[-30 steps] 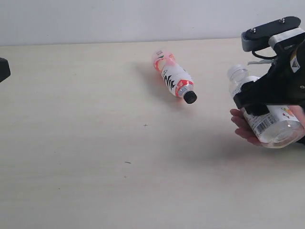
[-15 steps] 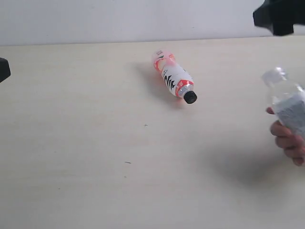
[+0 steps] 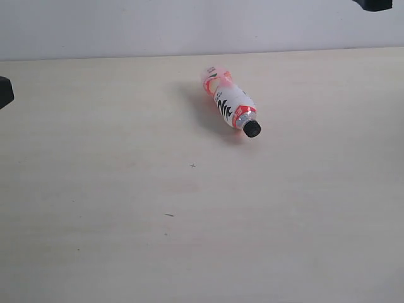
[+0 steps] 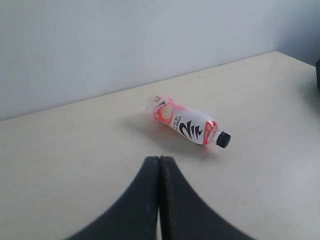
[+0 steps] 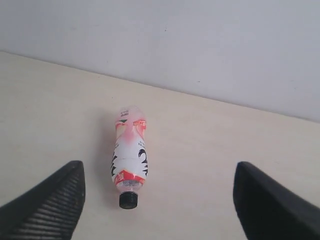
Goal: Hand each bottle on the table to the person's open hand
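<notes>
One pinkish-red bottle (image 3: pixel 230 101) with a black cap lies on its side on the table (image 3: pixel 126 189), its cap pointing toward the near right. It also shows in the left wrist view as the bottle (image 4: pixel 186 127) and in the right wrist view as the bottle (image 5: pixel 130 155). My left gripper (image 4: pixel 159 161) is shut and empty, well short of the bottle. My right gripper (image 5: pixel 160 175) is open and empty, raised above the table with the bottle ahead between its fingers. The person's open hand and the white-capped bottles are out of view.
A dark bit of the left arm (image 3: pixel 4 91) shows at the left edge of the exterior view, and a piece of the right arm (image 3: pixel 375 5) at its top right corner. A pale wall (image 3: pixel 158 25) backs the table.
The hand has left the view with the white-capped bottle it received. My right gripper has risen up and away to the top right corner. The pink bottle has not moved.
</notes>
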`<action>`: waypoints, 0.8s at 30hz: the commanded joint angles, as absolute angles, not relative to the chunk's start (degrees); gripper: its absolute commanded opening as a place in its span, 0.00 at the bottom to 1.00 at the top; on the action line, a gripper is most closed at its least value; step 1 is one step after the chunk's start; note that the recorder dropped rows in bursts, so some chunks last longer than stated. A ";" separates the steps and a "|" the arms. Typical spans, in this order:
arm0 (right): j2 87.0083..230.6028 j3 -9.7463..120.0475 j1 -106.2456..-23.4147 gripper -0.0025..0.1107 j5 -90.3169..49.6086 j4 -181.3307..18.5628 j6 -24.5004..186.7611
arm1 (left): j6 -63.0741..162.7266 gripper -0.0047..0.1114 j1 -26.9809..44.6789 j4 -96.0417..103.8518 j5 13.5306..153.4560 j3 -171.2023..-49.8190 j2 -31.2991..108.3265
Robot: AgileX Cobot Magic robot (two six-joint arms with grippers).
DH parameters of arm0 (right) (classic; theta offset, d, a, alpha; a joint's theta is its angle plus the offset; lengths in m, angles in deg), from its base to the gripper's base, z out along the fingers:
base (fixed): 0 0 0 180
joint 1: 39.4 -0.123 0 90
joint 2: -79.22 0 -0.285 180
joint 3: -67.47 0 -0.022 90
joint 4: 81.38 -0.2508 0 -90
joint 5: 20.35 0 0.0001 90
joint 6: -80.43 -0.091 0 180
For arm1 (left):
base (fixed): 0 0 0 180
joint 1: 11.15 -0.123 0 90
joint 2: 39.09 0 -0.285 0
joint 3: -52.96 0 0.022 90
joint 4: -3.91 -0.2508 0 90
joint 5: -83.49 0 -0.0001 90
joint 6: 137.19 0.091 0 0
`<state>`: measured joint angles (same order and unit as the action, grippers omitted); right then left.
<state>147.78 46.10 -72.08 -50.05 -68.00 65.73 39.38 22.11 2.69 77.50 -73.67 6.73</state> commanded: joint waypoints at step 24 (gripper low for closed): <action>208.44 96.58 -72.01 0.70 -71.69 -80.64 85.06 | 39.49 0.05 22.01 2.48 77.71 -73.49 6.44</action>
